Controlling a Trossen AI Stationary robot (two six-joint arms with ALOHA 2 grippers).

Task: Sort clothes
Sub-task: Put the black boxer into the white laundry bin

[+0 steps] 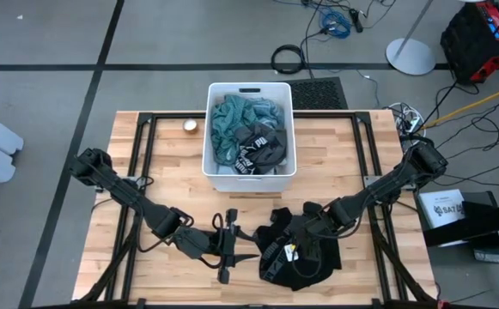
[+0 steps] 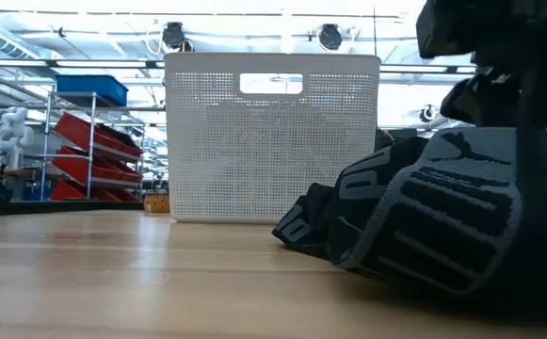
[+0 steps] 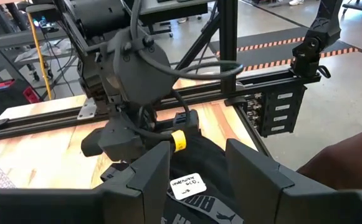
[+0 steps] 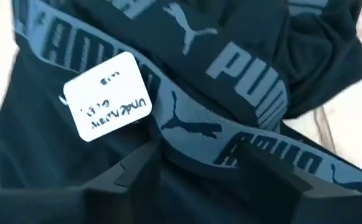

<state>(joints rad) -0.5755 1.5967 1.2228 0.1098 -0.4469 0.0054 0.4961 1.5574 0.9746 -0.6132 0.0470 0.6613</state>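
A black garment [image 1: 305, 262] with a grey lettered waistband [image 4: 193, 127] and a white tag [image 4: 106, 96] lies crumpled on the table, near the front, right of centre; it also shows in the low view [image 2: 442, 217]. My right gripper [image 1: 305, 233] is open above it, pointing down, its fingers either side of the waistband [image 4: 199, 162]. My left gripper [image 1: 245, 246] is open and level to the left of the garment. Teal [image 1: 228, 124] and black [image 1: 262, 146] clothes lie in the white bin [image 1: 249, 86]. My right gripper's open fingers [image 4: 137, 171] stand on either side of the grey waistband, coming from above. I cannot tell whether they touch the cloth. My left gripper's open fingers [image 3: 149, 174] point toward the garment from the left, well above the table. They do not touch it.
The white perforated bin [image 2: 273, 141] stands at the table's far middle. A small round thing [image 1: 191, 126] lies left of it. Black frame rails [image 1: 142, 154] run along the table's left and right sides. Bare wood [image 1: 146, 275] lies at the front left.
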